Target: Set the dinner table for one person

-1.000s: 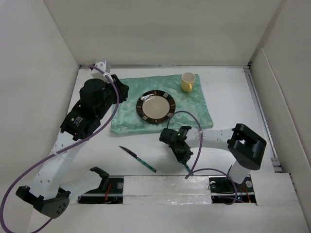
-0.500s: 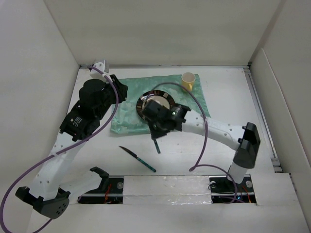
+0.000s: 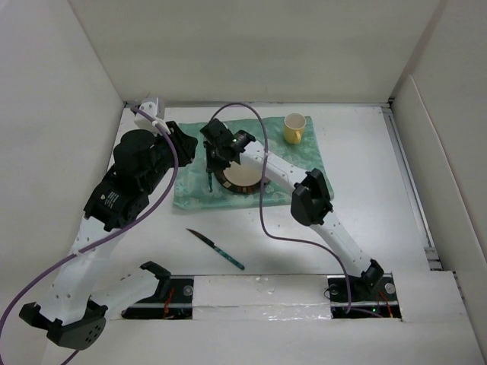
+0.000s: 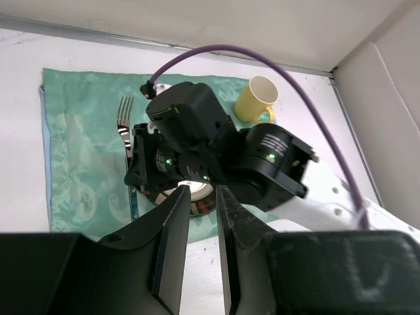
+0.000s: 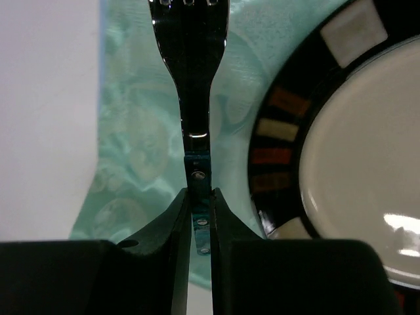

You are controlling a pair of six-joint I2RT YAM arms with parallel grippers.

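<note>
Fork (image 5: 190, 79) newly beside plate (image 5: 341, 164), pinched in right end effector (image 5: 199, 197); matte white dinner table (image 3: 358, 152).

Right gripper (image 5: 199, 200) is clamping the fork (image 5: 190, 79) by its teal riveted handle, the fingers pressing on either side. Fork's tines are pointing away, toward the top edge. Beneath it, a mint-green patterned cloth (image 5: 131, 151) is lying. A black-rimmed plate (image 5: 275, 131) with coloured blocks is sitting just right of the fork. The white dinner table (image 5: 46, 118) is showing at left.
</note>
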